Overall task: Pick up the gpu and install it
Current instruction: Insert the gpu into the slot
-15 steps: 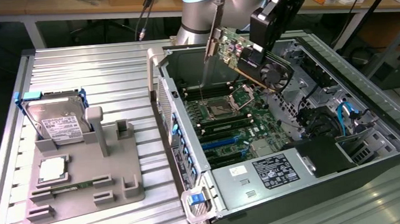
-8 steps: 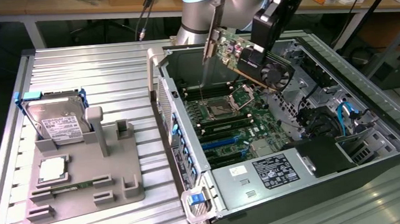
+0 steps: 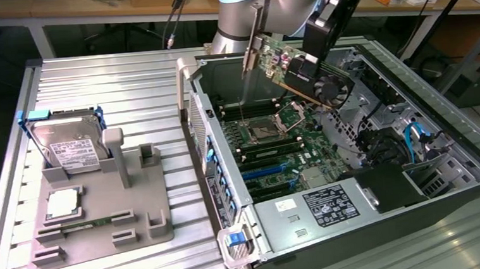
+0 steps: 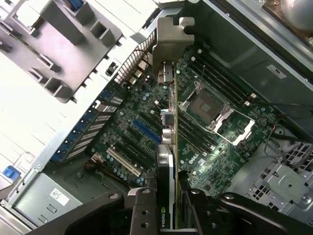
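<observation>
Fingers (image 4: 145, 208) are partly closed, clamped on the gpu (image 4: 166, 164), one on each face of the card near the end away from its bracket. Seen from the wrist, the card is edge-on between the two black pads, and its silver bracket (image 4: 172, 44) is at the far end from them.

In the exterior view the fingers (image 3: 319, 51) reach down from the robot arm (image 3: 244, 7) and hold the gpu (image 3: 290, 67) in the air over the open computer case (image 3: 195, 112). The card is tilted, with its bracket end higher and toward the case's far corner. Its black round fan (image 3: 333, 91) is at the lower end, facing the exterior camera. The card hangs above the motherboard (image 3: 266, 148), over the processor socket (image 3: 265, 129), and does not look seated in any slot. A blue expansion slot (image 4: 146, 129) lies on the board below and beside the card's edge.

The case lies on its side toward the counter's (image 3: 110, 86) edge on the exterior view's right, with a labelled power supply (image 3: 321, 208) at its near end. Toward the counter's opposite edge stands a grey holder (image 3: 103, 239). It carries a hard drive (image 3: 68, 146) upright at its far end and a small square processor chip (image 3: 63, 204) lying flat nearer the front.
</observation>
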